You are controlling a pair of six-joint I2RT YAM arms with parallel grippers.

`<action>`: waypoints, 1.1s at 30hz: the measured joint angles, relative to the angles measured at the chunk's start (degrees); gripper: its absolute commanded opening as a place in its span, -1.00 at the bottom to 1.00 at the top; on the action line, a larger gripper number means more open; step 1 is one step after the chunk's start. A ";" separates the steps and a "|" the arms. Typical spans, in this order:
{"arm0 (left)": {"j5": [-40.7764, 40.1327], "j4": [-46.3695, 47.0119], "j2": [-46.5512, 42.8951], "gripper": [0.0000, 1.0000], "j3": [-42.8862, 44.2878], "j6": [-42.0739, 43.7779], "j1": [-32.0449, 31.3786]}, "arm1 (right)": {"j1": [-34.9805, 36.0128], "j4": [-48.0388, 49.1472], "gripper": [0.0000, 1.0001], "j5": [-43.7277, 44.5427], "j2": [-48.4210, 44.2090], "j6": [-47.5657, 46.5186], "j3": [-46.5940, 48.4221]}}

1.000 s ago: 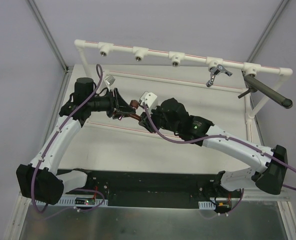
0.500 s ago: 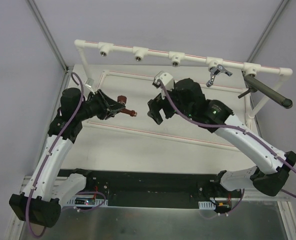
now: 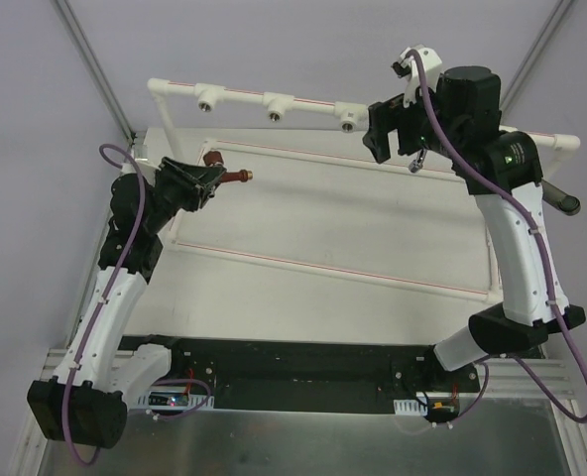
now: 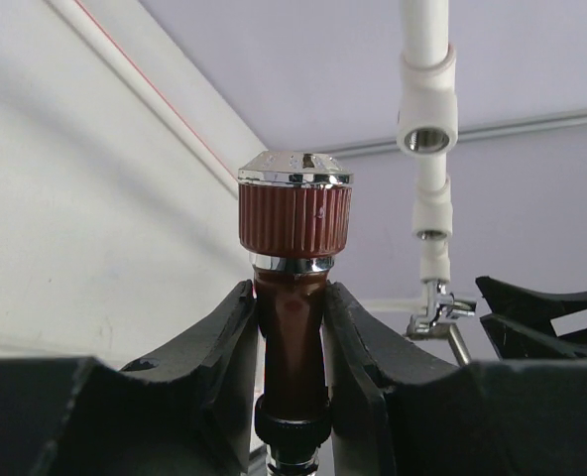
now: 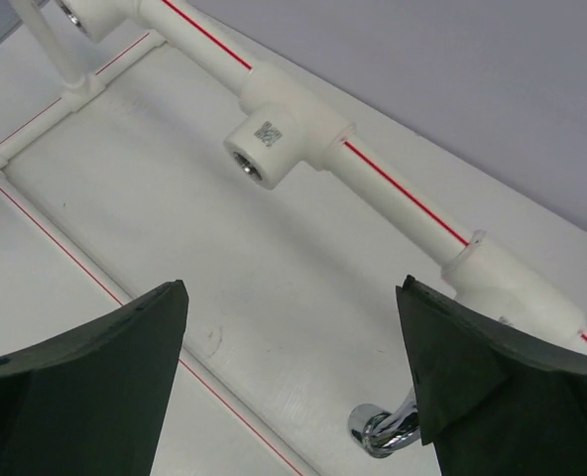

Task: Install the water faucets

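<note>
My left gripper (image 3: 202, 180) is shut on the reddish-brown faucet (image 3: 226, 172), held in the air with its brass threaded end toward the right. In the left wrist view the fingers clamp its dark stem (image 4: 292, 327) below the ribbed knob. The silver-grey faucet (image 3: 415, 161) hangs screwed into the raised white pipe (image 3: 274, 102); most of it is hidden behind my right gripper (image 3: 385, 134). That gripper (image 5: 292, 288) stands wide open with nothing in it, and the chrome spout (image 5: 381, 433) shows by its right finger. Three tee sockets (image 3: 207, 96) on the pipe are bare.
A white pipe frame (image 3: 323, 268) with red lines lies flat on the table. A dark bar (image 3: 561, 201) sticks out at the far right end of the raised pipe. Slanted poles (image 3: 95, 69) and grey walls close in the sides.
The right gripper let go of the reddish-brown faucet, opened wide and swung up to the back right by the silver faucet. The left arm carried the brown faucet back and left toward the pipe.
</note>
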 measured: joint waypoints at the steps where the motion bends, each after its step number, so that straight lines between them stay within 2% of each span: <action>1: -0.59 1.46 0.87 -1.00 0.04 -0.44 0.00 | -1.42 -0.59 0.88 -1.40 1.03 -1.11 1.75; 6: -4.07 3.50 5.64 -1.00 2.47 -0.20 0.02 | -5.53 -2.73 0.90 -6.43 5.14 -7.08 4.37; 15: -9.79 4.00 6.19 -1.00 6.64 3.76 2.69 | -7.34 -3.26 0.94 -8.24 13.25 -14.23 8.44; 27: -12.94 4.31 6.19 -1.00 8.48 9.97 3.39 | -8.81 6.03 0.97 -5.33 14.34 -16.44 8.37; 33: -13.94 4.35 6.19 -1.00 8.48 11.98 3.39 | -12.46 6.80 0.97 -7.91 16.52 -16.31 11.98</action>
